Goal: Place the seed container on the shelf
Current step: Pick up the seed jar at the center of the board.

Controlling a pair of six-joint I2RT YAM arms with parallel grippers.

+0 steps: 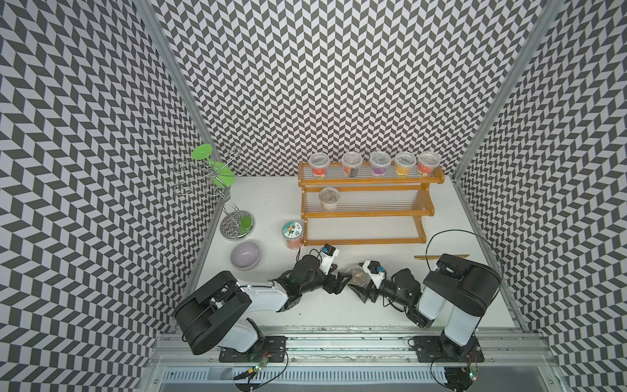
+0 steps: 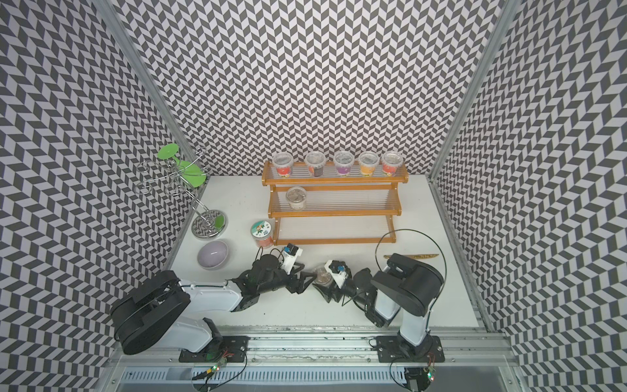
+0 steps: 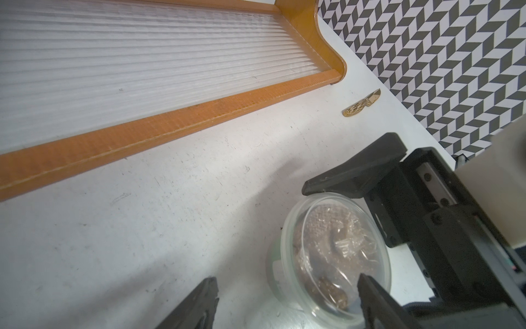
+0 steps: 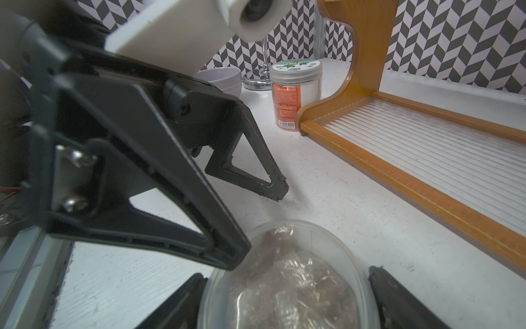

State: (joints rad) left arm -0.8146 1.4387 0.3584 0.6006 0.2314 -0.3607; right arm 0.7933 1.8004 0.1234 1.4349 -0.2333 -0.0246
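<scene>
Out on the worktop (image 1: 264,203), the right hand (image 4: 287,280) clasps the tub (image 1: 356,275); the left hand (image 3: 286,280), open wide, should straddle it squarely before closing, then clear the shelf (image 1: 364,241) rail.

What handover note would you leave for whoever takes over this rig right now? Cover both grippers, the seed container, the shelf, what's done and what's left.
Right gripper: closed on the seed container, low in front of the shelf.
Left gripper: open, beside the container, one finger close by its lid.
Done: container gripped.
To do: set it on a shelf tier, release.
</scene>
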